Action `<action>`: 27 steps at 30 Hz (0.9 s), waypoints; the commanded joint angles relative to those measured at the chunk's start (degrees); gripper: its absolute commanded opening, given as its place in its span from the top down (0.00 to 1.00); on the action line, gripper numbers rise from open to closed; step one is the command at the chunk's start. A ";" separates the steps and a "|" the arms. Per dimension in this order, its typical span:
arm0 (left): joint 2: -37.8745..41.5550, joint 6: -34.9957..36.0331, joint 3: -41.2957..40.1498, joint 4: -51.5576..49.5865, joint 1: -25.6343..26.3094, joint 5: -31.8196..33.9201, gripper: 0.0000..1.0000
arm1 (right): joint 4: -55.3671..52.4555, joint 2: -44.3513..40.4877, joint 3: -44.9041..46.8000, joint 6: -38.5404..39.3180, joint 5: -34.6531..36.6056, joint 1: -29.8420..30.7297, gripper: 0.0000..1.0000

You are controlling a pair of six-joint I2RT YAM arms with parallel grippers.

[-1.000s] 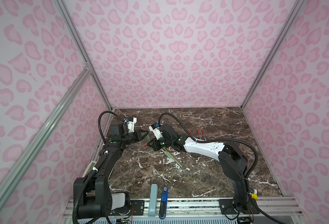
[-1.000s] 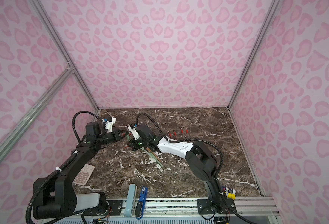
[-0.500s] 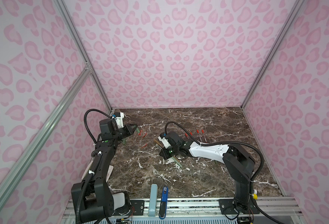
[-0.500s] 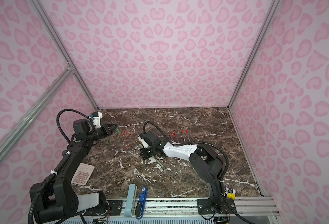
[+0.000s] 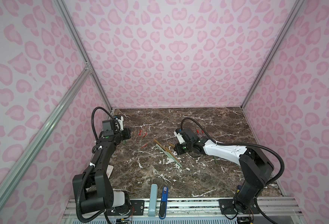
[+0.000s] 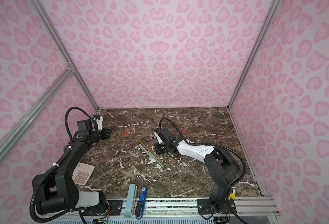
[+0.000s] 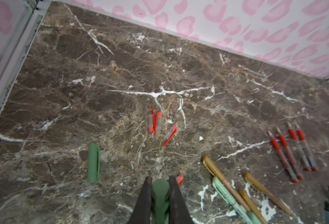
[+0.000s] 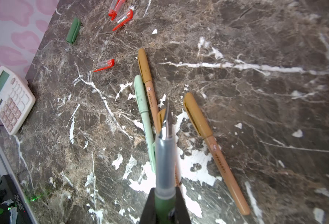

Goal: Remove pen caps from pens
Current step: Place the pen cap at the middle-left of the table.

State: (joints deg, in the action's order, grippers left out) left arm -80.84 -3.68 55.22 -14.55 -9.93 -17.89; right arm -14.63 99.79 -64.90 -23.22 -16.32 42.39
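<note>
Left claw: all but closed, both fingers pinching a dark green cap over the table. The cap's rear is cut off at the frame edge.

Right claw: all but closed on a dark green pen. Its grey grip and bare nib stick out past the fingertips, over the capped pens. The pen's rear is out of view.

Capped pens: three tan and two mint lie together mid-table. One tan is mostly hidden behind the held pen.

Loose cap, green, lies flat near the left claw. Red caps are scattered beyond it, and one just beside a left finger is half hidden.

Four red pens lie side by side, well apart from the left claw.

In both top views the claws are well apart and their jaws are hidden under the wrists.

Calculator sits by the left wall, partly covered by the left arm.
</note>
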 commanded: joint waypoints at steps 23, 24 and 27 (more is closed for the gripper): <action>-23.69 7.57 12.98 -8.72 2.18 22.20 0.96 | -10.81 -11.82 17.03 5.53 9.85 -11.12 1.00; -24.34 7.55 12.98 -8.43 2.20 22.54 0.97 | -10.55 -12.08 17.86 5.93 10.09 -11.81 1.00; -25.92 7.20 13.75 -8.83 2.44 22.20 0.96 | -11.39 -11.60 18.60 6.17 9.64 -14.06 1.00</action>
State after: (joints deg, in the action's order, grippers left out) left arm -105.78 3.03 67.92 -22.57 -7.60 2.92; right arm -24.21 87.79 -46.89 -18.26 -8.21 29.52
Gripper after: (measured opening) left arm 0.139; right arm 0.106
